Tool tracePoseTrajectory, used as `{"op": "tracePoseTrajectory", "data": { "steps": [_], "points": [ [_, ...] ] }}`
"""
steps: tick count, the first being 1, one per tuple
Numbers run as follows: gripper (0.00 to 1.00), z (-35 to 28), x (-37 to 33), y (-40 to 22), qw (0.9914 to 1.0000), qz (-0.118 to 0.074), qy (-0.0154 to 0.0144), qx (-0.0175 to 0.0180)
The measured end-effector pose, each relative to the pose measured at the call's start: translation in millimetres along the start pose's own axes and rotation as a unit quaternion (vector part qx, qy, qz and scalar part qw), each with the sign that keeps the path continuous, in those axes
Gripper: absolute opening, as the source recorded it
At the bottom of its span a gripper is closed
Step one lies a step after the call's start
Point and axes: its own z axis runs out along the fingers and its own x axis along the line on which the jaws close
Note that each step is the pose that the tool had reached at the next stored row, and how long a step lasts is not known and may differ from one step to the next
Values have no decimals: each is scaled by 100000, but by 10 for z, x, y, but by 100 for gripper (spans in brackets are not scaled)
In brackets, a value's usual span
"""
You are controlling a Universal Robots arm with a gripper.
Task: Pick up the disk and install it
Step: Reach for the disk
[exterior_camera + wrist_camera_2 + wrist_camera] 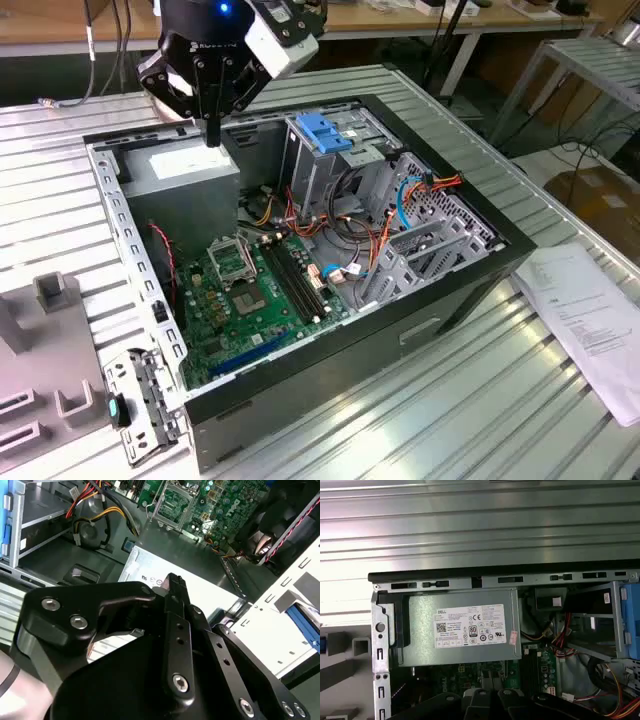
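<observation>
Above the power supply (185,165) inside the case (120,215), the gripper (212,138) hangs closed and empty, pickup seemingly unstarted; the disk (302,622), apparently the blue-edged piece just outside the case, calls for opening over it.

Inside open black computer case (400,335): grey power supply box (185,172) under black gripper (212,135), green motherboard (250,300) before it, grey metal drive cage (318,165) at the exterior view's right.

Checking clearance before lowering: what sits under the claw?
Under the claw is the grey power supply, inside the open computer case. Whatever lies beneath that supply is covered.
</observation>
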Motion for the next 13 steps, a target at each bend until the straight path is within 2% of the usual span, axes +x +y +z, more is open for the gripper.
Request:
{"op": "tracePoseTrajectory", "data": {
  "steps": [6, 13],
  "points": [
    [11, 0, 11, -1, 100000, 7, 0, 1],
    [11, -2, 65, -5, 100000, 1, 0, -3]
  ]
}}
